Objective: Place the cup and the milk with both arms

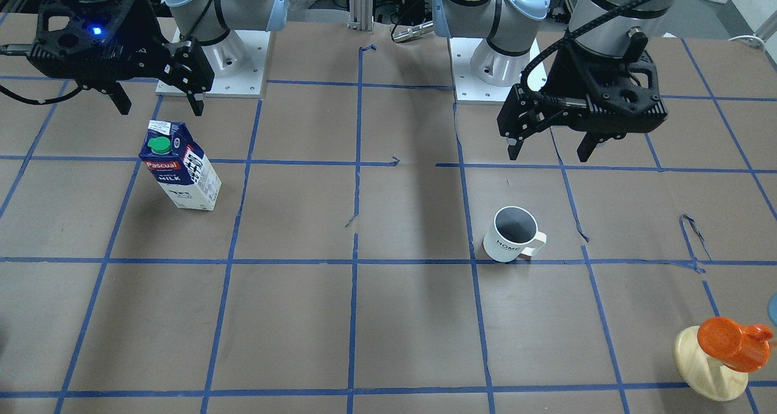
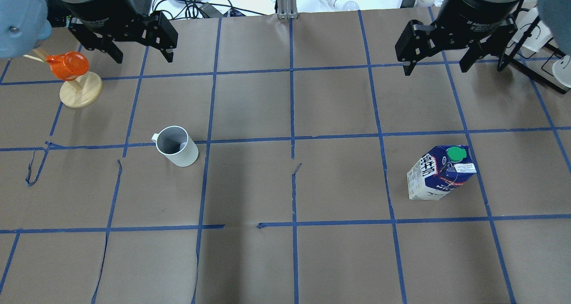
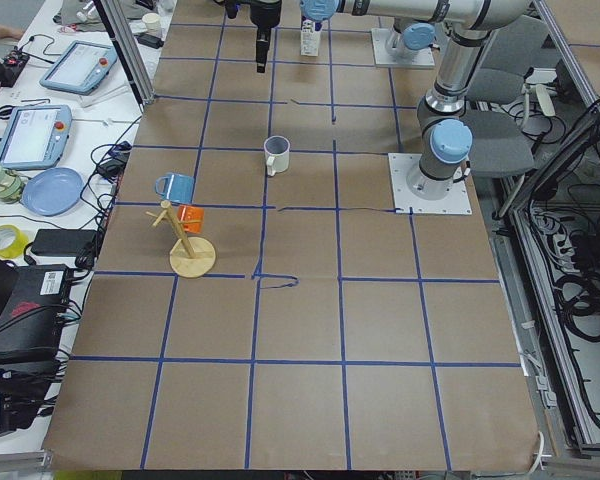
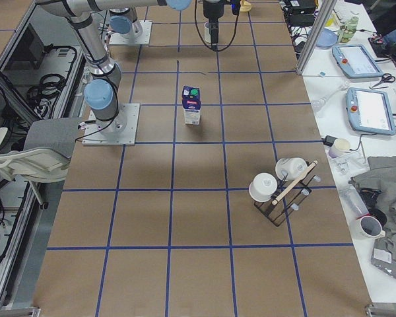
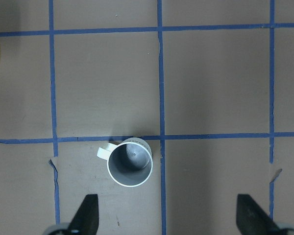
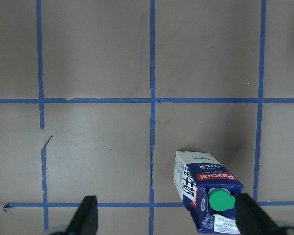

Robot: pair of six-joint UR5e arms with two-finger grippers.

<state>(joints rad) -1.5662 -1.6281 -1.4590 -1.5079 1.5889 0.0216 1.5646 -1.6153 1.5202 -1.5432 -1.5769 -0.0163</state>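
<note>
The white cup (image 1: 507, 248) stands upright on the brown table, handle to one side; it also shows in the overhead view (image 2: 184, 155) and the left wrist view (image 5: 130, 163). My left gripper (image 1: 549, 153) hangs open and empty above and behind it (image 2: 142, 54). The blue and white milk (image 1: 179, 166) with a green cap stands upright on the other half (image 2: 439, 174) and shows in the right wrist view (image 6: 206, 193). My right gripper (image 1: 161, 106) is open and empty, high above the table beyond the milk (image 2: 436, 67).
An orange cup on a round wooden stand (image 2: 73, 79) sits at the table's left far corner, near the left arm. A black rack with white cups (image 4: 280, 188) stands at the right end. The arm bases (image 1: 212, 56) stand on the robot's side of the table.
</note>
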